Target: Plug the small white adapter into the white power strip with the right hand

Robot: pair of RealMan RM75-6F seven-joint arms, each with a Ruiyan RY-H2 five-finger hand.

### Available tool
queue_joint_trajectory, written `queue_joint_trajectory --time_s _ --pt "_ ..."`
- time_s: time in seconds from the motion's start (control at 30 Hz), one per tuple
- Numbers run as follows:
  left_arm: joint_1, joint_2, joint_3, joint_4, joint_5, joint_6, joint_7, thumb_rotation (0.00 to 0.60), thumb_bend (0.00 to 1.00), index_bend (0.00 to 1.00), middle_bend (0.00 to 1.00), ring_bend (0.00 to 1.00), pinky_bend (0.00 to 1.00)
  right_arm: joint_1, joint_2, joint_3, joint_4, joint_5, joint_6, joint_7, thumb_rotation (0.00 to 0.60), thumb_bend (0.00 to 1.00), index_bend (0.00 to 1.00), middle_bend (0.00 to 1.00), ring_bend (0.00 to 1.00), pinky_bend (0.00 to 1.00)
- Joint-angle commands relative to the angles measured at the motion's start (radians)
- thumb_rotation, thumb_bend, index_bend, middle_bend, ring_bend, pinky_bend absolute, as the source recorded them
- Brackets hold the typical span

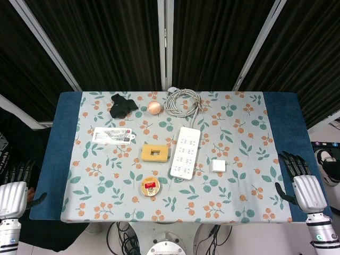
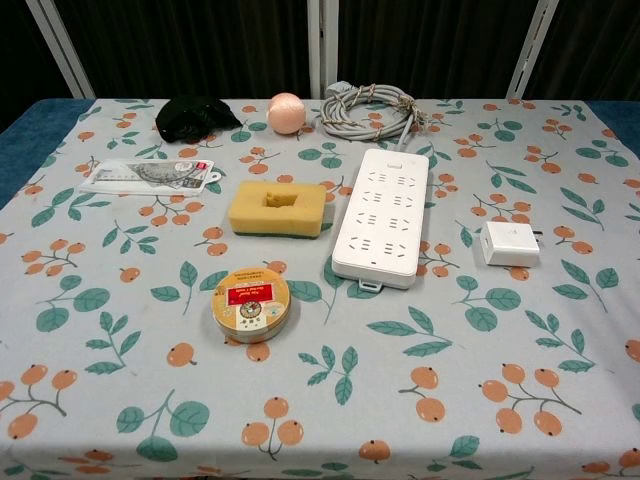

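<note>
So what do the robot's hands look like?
Both the left hand and the right hand have shiny silver-white backs, like a glove, with thin black fingers. The right wrist is a grey cuff with a tiny green light.

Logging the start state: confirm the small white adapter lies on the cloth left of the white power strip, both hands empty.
Not quite: the adapter lies right of the power strip, as the chest view shows. Both the left hand and right hand are indeed empty.
</note>
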Motion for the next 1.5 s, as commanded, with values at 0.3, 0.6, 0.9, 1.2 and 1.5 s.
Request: queue_joint_trajectory --time_s 0.3,0.6,0.9,1.2,1.5 --pt "-0.004 0.000 -0.002 -0.004 0.002 -0.003 0.002 0.600 0.14 0.06 0.03 0.00 0.00 0.019 0.002 -0.002 -0.005 -0.019 -0.018 -0.007 0.600 0.33 0.00 0.04 0.00 0.00" --pt "-0.002 -0.001 0.000 -0.006 0.007 0.001 -0.003 0.600 0.14 0.06 0.03 0.00 0.00 0.185 0.039 -0.016 -0.091 -0.145 -0.221 -0.055 0.600 0.47 0.00 0.13 0.00 0.00" --pt "0.006 0.002 0.006 -0.016 0.023 0.021 -0.003 0.600 0.14 0.06 0.03 0.00 0.00 0.446 -0.065 0.052 -0.120 -0.082 -0.575 -0.074 0.600 0.55 0.00 0.23 0.00 0.00" --pt "0.005 0.001 0.005 -0.014 0.024 0.020 -0.007 0.600 0.14 0.06 0.03 0.00 0.00 0.604 -0.220 0.103 -0.053 0.026 -0.753 -0.124 0.600 0.54 0.00 0.23 0.00 0.00" --pt "0.008 -0.003 0.004 0.000 0.018 0.016 -0.023 0.600 0.14 0.06 0.03 0.00 0.00 0.704 -0.357 0.132 0.051 0.138 -0.838 -0.188 0.600 0.54 0.00 0.23 0.00 0.00"
